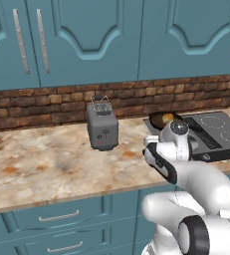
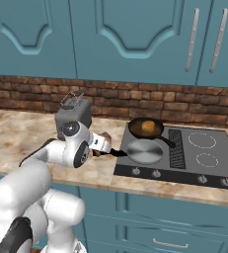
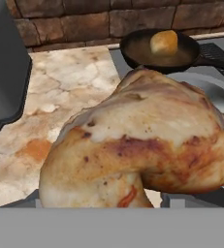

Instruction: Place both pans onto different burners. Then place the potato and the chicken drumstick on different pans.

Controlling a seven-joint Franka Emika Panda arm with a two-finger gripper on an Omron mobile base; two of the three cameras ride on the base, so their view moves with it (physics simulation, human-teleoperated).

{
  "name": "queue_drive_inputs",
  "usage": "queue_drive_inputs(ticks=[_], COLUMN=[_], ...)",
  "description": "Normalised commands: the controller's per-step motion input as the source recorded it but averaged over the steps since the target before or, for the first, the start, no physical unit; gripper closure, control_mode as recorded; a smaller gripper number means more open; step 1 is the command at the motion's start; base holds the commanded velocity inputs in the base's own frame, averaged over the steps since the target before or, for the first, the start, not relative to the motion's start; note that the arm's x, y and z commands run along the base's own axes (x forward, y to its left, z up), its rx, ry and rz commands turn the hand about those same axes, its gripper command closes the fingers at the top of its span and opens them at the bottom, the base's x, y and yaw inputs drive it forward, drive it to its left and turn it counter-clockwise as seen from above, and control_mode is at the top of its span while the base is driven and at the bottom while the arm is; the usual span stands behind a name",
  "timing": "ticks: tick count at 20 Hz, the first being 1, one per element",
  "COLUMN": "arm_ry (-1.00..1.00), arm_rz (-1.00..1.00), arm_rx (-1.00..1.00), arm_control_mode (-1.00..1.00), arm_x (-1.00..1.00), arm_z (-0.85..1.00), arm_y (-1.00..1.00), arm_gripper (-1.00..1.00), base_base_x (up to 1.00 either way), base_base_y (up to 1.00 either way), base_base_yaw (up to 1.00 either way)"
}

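My gripper (image 2: 105, 144) hovers over the counter just left of the cooktop (image 2: 184, 167), shut on the chicken drumstick (image 3: 137, 145), a browned piece that hides the fingertips in the hand view. The deeper dark pan (image 2: 146, 127) sits on the back left burner with the yellow potato (image 2: 148, 126) inside it. In front of it the shallow silver pan (image 2: 144, 151) rests on the front left burner, its black handle pointing toward my gripper. The dark pan (image 3: 133, 51) and the potato (image 3: 164, 42) lie beyond the drumstick, with the silver pan (image 3: 215, 92) to the right.
A grey toaster (image 2: 73, 114) stands on the marble counter behind and left of my hand. Two white ring burners (image 2: 202, 139) (image 2: 208, 159) lie bare on the right half of the cooktop, past the black ribbed vent (image 2: 175, 142). A brick backsplash closes the back.
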Motion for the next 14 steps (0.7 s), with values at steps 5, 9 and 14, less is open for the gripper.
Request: queue_drive_inputs(ticks=[5, 9, 14], arm_ry=[0.03, 0.05, 0.06], arm_rz=[0.0, 0.0, 0.0], arm_rx=[0.0, 0.0, 0.0], arm_control_mode=[-1.0, -1.0, -1.0], arm_x=[0.26, 0.34, 0.33], arm_z=[0.0, -0.05, -0.07], arm_y=[-0.61, -0.54, -0.59], arm_gripper=[1.0, 1.0, 1.0], base_base_x=[0.0, 0.0, 0.0], base_base_y=[0.0, 0.0, 0.0], base_base_yaw=[0.0, 0.0, 0.0])
